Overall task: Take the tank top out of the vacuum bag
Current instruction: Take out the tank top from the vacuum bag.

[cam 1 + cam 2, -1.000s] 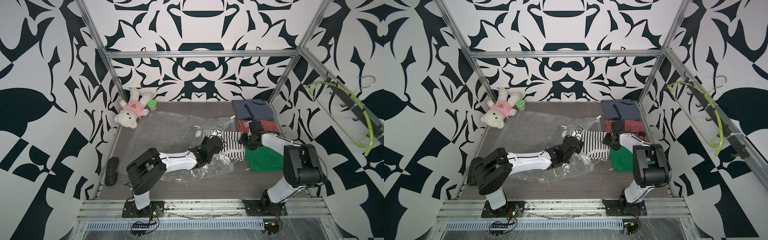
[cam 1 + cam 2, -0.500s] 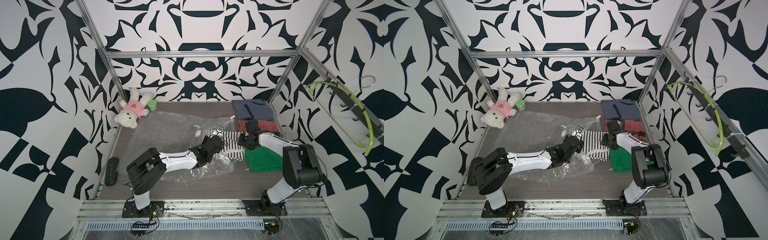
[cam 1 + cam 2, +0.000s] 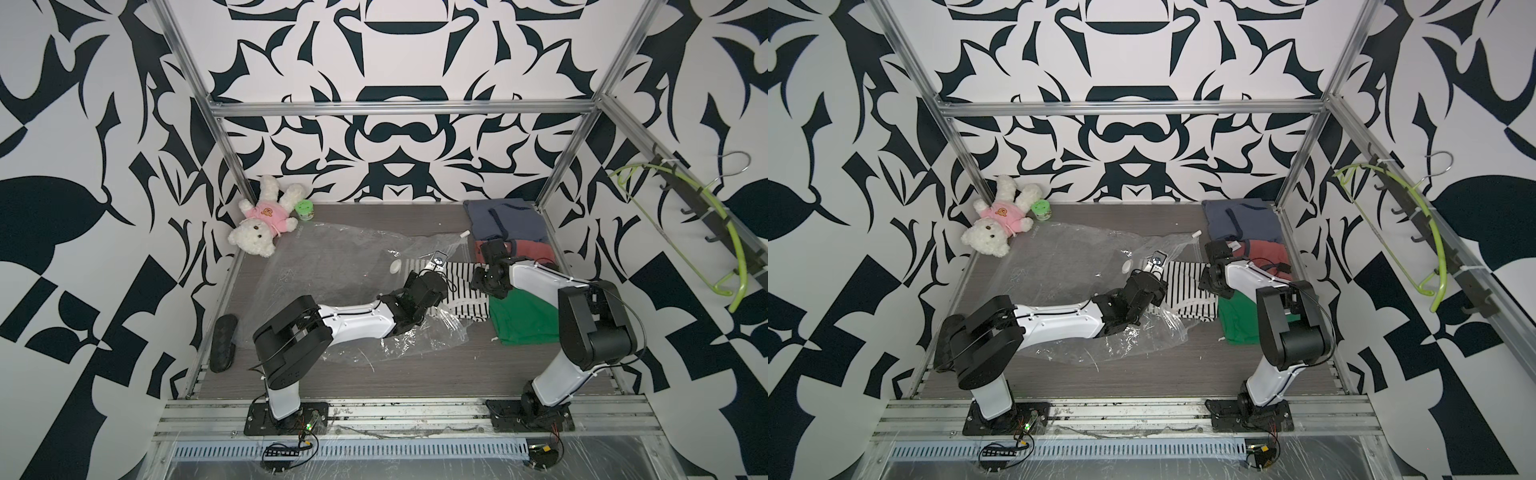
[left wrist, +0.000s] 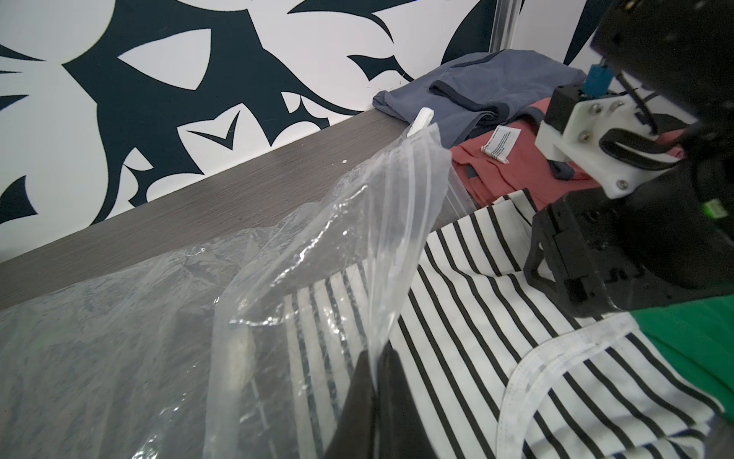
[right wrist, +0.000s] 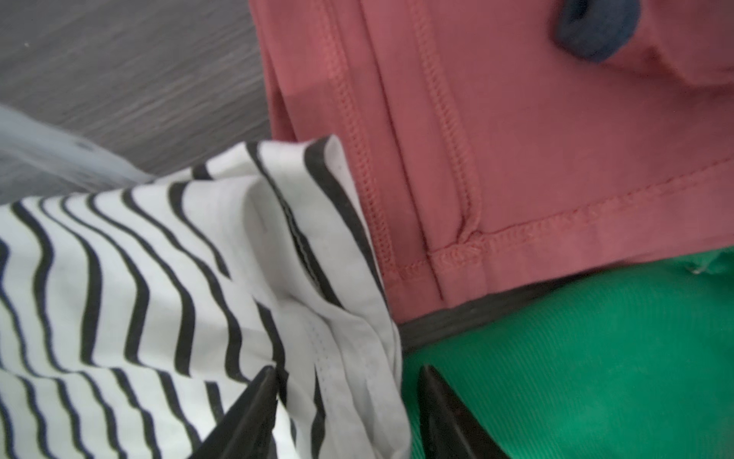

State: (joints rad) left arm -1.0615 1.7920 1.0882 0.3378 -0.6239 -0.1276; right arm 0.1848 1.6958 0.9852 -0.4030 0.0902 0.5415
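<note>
Tank top (image 3: pixel 465 297) half out!
Left pincer (image 4: pixel 373 353) clamps the vacuum bag (image 3: pixel 332 257) mouth; right pincer (image 5: pixel 348 371) gapes astride the hem. Next: grip, pull clear.

One clear vacuum bag (image 3: pixel 332 266). One striped tank top (image 3: pixel 467 297). Three further folded pieces at two o'clock: blue garment (image 3: pixel 507 220), red garment (image 3: pixel 536 253), green garment (image 3: pixel 528 324). One teddy bear (image 3: pixel 266 222) and one small green jar (image 3: pixel 305 208) at eleven o'clock. One black oblong object (image 3: pixel 222 343) at eight o'clock.

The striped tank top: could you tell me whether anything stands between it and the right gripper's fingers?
Nothing visible does. The right gripper has its fingers open astride the bare edge of the tank top. The vacuum bag covers only the other end, its flap pinched by the left gripper.
</note>
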